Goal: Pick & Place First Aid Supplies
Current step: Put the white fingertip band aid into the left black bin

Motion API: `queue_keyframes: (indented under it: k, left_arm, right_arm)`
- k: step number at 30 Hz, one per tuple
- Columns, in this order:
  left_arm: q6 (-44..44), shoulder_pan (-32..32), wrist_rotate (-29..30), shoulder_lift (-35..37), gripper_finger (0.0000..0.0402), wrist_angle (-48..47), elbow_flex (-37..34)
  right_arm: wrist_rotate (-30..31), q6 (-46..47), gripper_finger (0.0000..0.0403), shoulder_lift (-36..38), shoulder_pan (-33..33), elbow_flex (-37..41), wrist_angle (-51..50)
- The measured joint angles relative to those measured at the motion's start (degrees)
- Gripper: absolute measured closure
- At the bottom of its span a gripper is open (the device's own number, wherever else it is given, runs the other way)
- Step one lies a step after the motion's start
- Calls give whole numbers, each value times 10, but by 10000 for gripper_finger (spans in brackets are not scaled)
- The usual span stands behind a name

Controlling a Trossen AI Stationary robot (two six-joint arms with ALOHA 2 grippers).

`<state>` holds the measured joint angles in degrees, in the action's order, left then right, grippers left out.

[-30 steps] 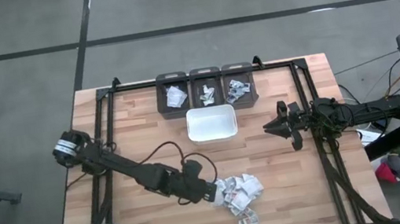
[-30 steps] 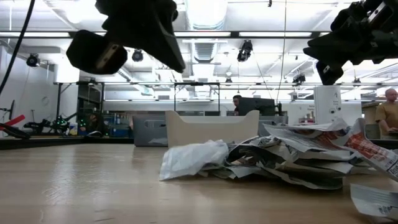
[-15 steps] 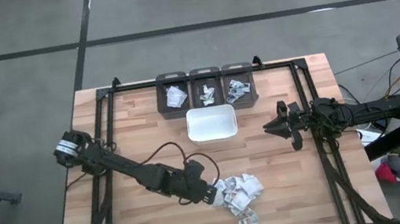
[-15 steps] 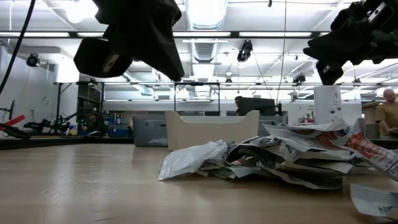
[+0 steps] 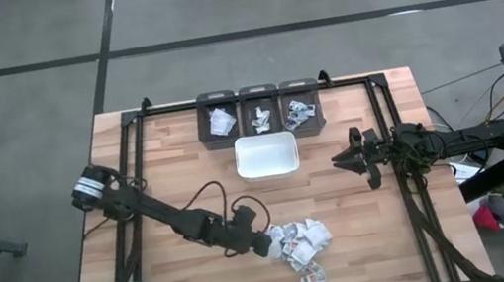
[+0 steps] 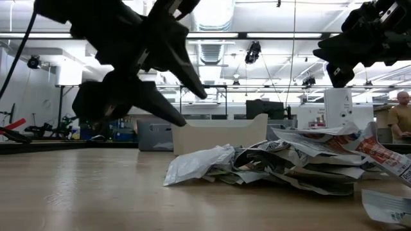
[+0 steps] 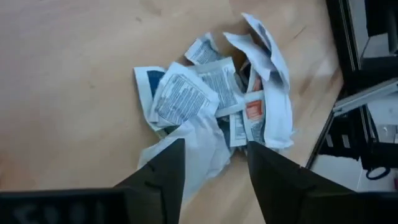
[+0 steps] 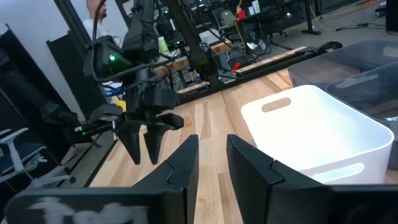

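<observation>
Left claw [image 5: 269, 243] (fingers spread) hangs at the packets [image 5: 302, 243] pile's edge, bare wood around.

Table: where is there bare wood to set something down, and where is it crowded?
Bare wood lies between the white tray and the packet pile, and right of the pile under the right gripper. Crowded: the pile with the left gripper at its edge, and the three bins.

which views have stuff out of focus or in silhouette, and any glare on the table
Low view: left hand is a dark silhouette against bright ceiling lights, tabletop shows sheen. Left wrist view: its own fingers are soft, packets sharper. High view: even light, no glare.
</observation>
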<state>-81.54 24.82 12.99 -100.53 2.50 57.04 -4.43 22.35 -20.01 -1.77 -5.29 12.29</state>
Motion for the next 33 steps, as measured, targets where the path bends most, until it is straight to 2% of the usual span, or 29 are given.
queue_keyframes:
  k: [6,25,33]
  left_arm:
    - [0,0,-32,-27,236,-8,3]
    - [-7,-3,-31,-36,236,-14,-1]
    - [-4,-12,-31,-45,236,4,0]
  right_arm:
    - [-1,0,333,0,0,0,1]
    - [0,0,316,0,0,0,0]
    - [0,0,326,0,0,0,0]
